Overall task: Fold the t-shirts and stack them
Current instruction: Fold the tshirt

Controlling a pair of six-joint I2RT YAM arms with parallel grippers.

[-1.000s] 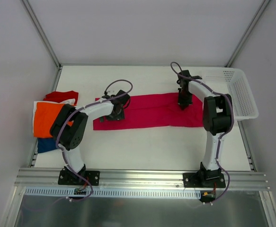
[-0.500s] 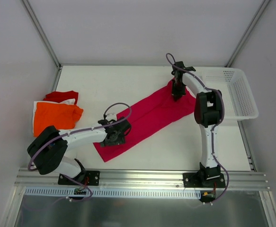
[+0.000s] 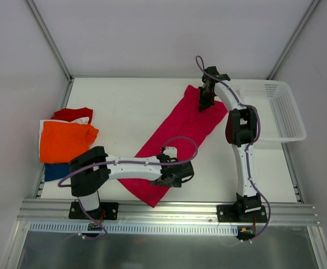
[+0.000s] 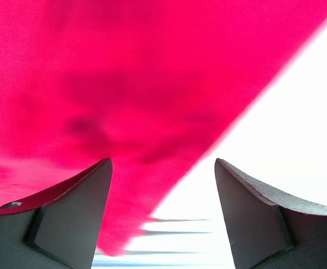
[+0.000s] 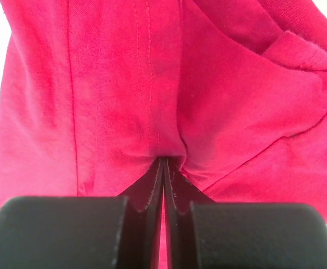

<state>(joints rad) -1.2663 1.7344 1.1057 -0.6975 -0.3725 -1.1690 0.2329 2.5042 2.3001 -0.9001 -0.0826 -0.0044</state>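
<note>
- The magenta-pink cloth t-shirt (image 3: 180, 140) lies flat on the white table (image 3: 124, 101) as a long, narrow band between the two arms. It is well apart from the pile at the left edge.
- Its long axis runs diagonally. One end sits near the front edge, left of centre, and the other lies far right, just beside the white perforated plastic basket (image 3: 281, 112). Stitched seams and a folded hem show at the far end, but I cannot tell which end is the collar.
- The right gripper (image 5: 163, 163) has its jaws pressed together on a small pucker of fabric at the far end, with creases running out from the pinch.
- The left gripper (image 4: 162, 168) stands over the near end with its jaws wide apart. The shirt's long edge runs between its fingers (image 4: 68, 218), and it grips nothing that I can see.
- I judge the shirt light, limp and not fragile. It will sag from any single hold and drag across the smooth table, and its layers may slide apart.
- The best hold looks to be at an end corner or edge, taking every layer, with both ends carried together.
- The pile shows a folded orange cloth t-shirt (image 3: 68, 141) on top, with a red cloth t-shirt (image 3: 73, 114) behind it and a dark blue cloth t-shirt (image 3: 54, 171) at its near side.
</note>
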